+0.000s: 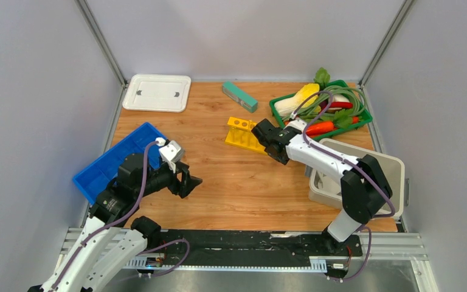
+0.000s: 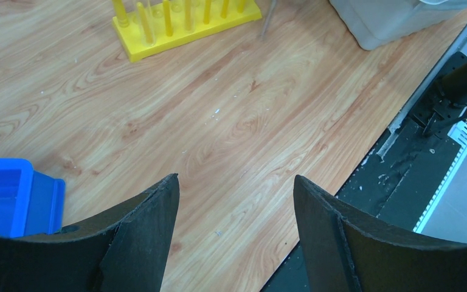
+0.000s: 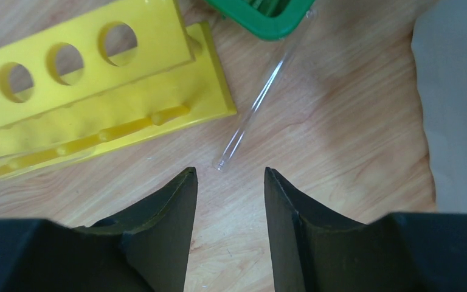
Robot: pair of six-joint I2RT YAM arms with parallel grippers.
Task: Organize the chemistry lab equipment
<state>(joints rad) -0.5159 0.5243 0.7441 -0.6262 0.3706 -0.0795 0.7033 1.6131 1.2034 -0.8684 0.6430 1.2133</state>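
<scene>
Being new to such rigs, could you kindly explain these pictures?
Two robot arms stand at the near edge of a wooden table. The wide picture looks down from above; the others come from wrist cameras, the dark shapes being each arm's own fingers. On the table: a yellow holed plastic rack, a clear glass tube beside it, a teal rectangular block, a green basket of toy vegetables, a blue bin, a white tray, a pale grey bin. The left gripper and the right gripper are open, holding nothing.

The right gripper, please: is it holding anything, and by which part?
Nothing. The right gripper is open; the glass tube lies untouched just ahead of it.
</scene>
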